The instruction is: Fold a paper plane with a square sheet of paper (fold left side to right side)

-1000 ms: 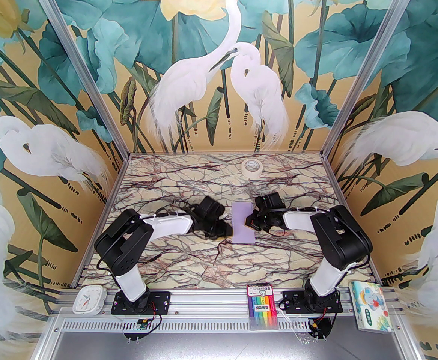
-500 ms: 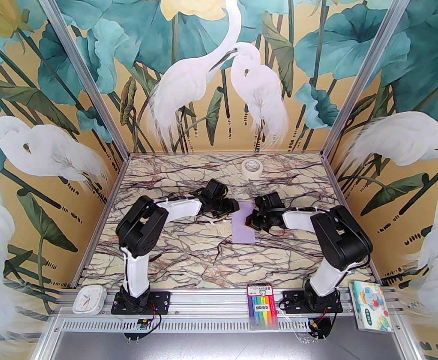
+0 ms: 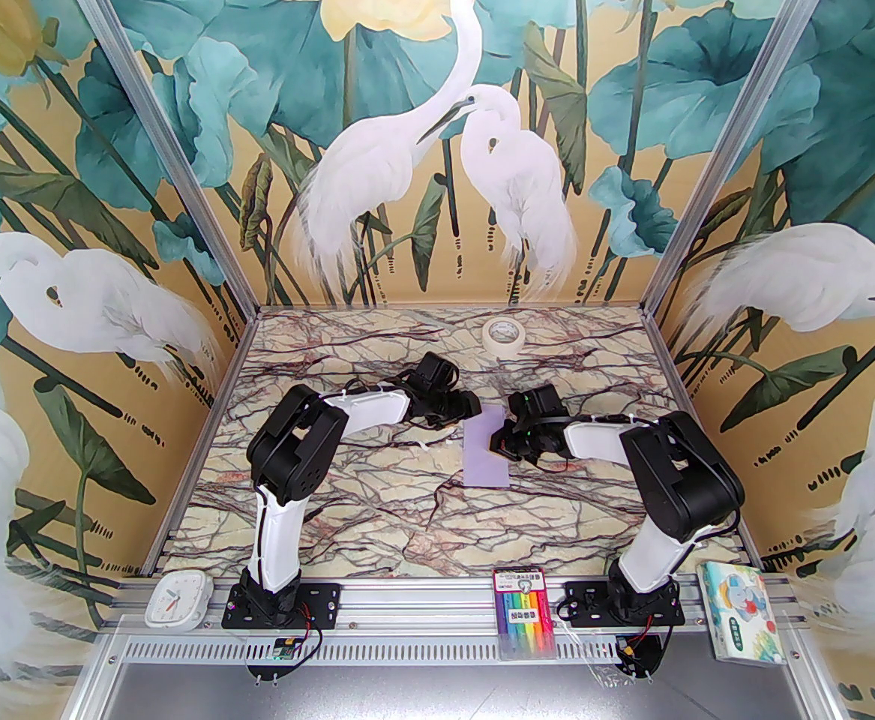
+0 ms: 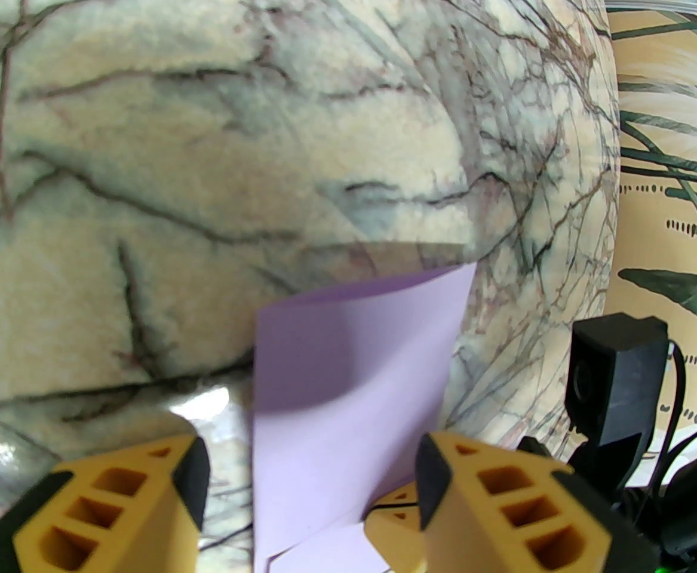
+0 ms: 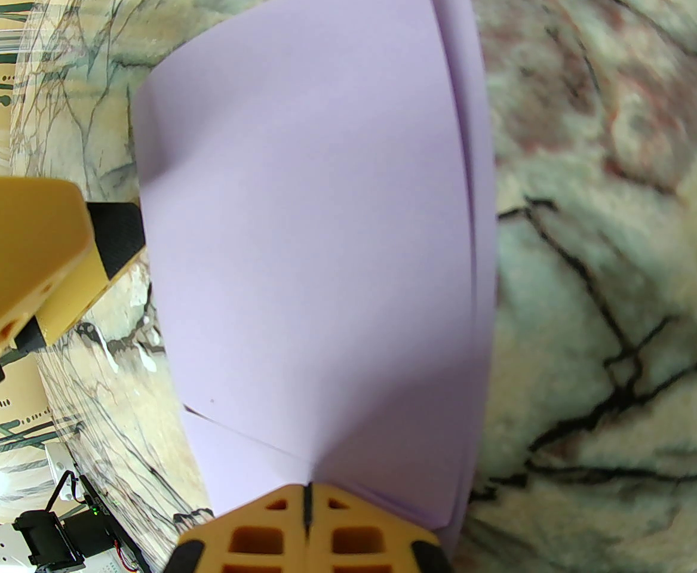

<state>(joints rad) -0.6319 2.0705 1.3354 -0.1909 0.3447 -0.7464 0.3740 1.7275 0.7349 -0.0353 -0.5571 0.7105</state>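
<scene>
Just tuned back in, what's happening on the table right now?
The square sheet of paper lies folded in half on the marble table. The right gripper is shut, its tips at the sheet's right edge; pinching or pinning, I cannot tell. The left gripper is open over the far left corner, holding nothing.

The whole cell was taken in by the top external camera from high above and behind the arm bases (image 3: 280,604), faced forward and down over the table (image 3: 347,499) toward the painted back wall (image 3: 437,139). The left wrist camera was carried low and close to the table, faced past the left gripper (image 4: 312,481) across the sheet of paper (image 4: 348,379). The right wrist camera was held nearer still, faced steeply down over the right gripper (image 5: 307,499) onto the same sheet. Sheet and surrounding table were shared by all three views; part of the other arm was caught in each wrist view.
</scene>
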